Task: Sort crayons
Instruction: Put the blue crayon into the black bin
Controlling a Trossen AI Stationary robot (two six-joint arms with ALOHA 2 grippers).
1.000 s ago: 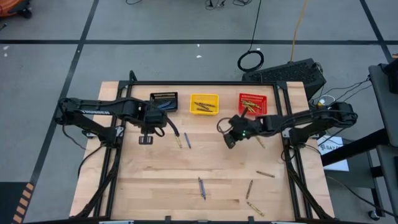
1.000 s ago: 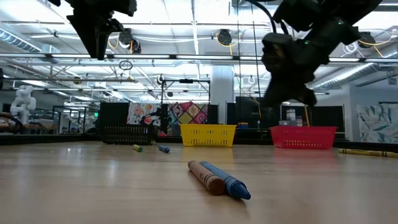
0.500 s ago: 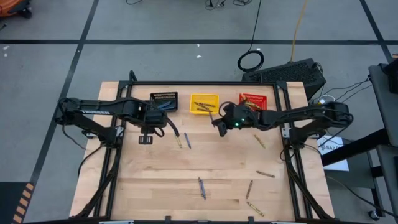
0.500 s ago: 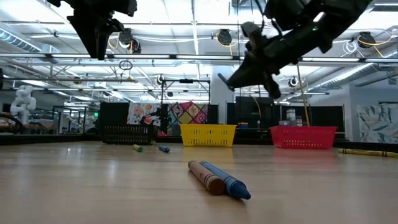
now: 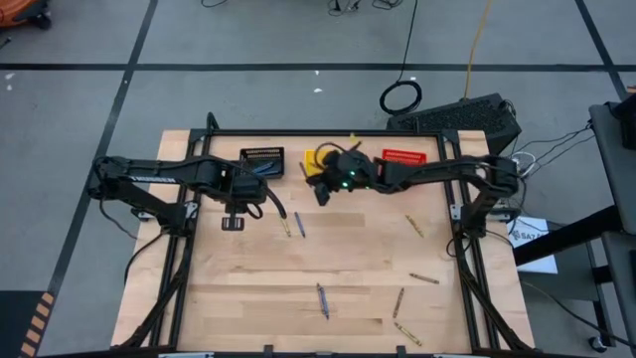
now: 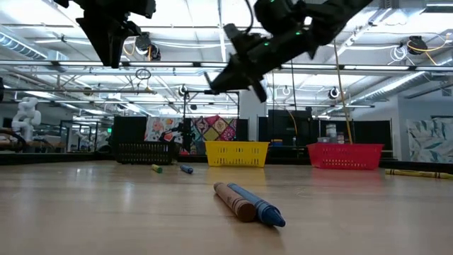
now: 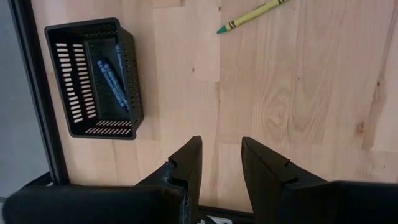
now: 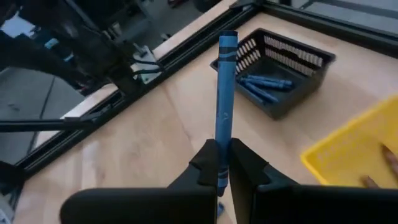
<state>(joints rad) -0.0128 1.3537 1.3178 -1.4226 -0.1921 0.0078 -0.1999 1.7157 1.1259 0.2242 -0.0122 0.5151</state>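
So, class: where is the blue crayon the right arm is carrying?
The blue crayon is pinched in the right gripper, held above the table's far edge by the yellow bin, near the black bin.

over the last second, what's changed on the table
The right end effector, shut on a blue crayon, swung from beside the red bin leftward past the yellow bin, toward the black bin. The left end effector stayed open and still; the loose crayons didn't move.

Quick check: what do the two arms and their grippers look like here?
Both arms are dark, slim and jointed, with black cables looping along them. The left gripper has two flat, tapered black fingers. The right gripper has matching dark fingers, and a green light glows near its wrist in the high view.
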